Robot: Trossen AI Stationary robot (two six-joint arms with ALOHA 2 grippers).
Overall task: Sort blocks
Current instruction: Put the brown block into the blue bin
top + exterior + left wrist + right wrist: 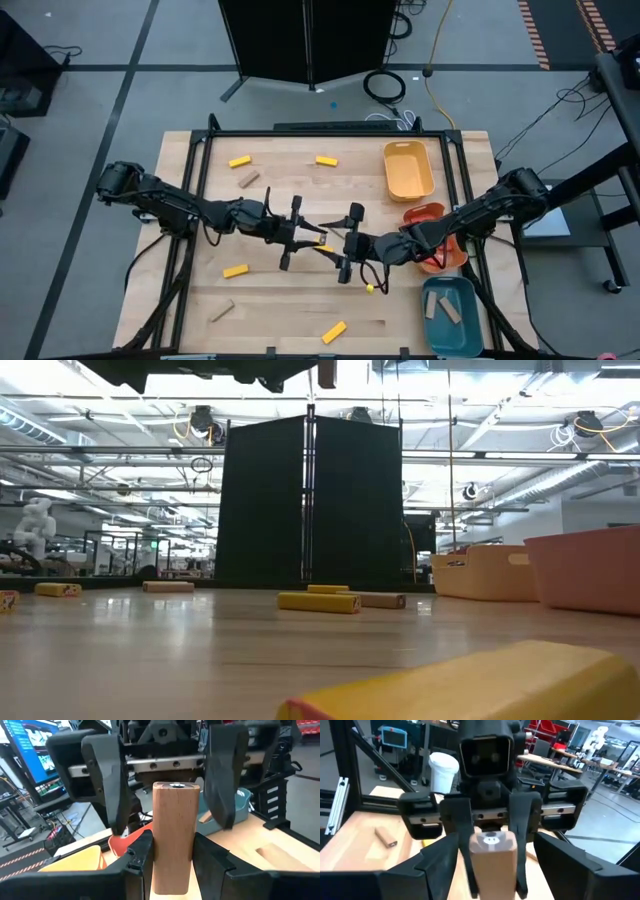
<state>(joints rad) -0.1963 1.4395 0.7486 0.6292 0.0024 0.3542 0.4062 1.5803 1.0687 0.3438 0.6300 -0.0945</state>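
Observation:
My left gripper [312,236] [172,852] is over the table's middle, shut on a plain tan wooden block [172,835]. That block is also visible in the right wrist view [492,852] and the low view [326,372]. My right gripper [334,243] [495,875] faces it from the right and is open. Its fingers [225,780] stand on either side of the block without touching it. Yellow blocks [239,160] [326,159] [235,270] [334,332] and tan blocks [248,179] [222,311] lie flat on the table. My left gripper pinches the tan block between its two fingers [142,855], on the block's long side faces [160,860]. The fingers come level from the table's left and lie across the block. The block stands upright between them, its end face [492,840] free, lifted clear of the table.
Three trays stand along the table's right side: a yellow tray [388,172] at the far end, an orange tray [425,212] in the middle, and a teal tray [470,300] at the near end with two tan blocks [447,310] in it. A black frame rail [320,133] runs along the far edge.

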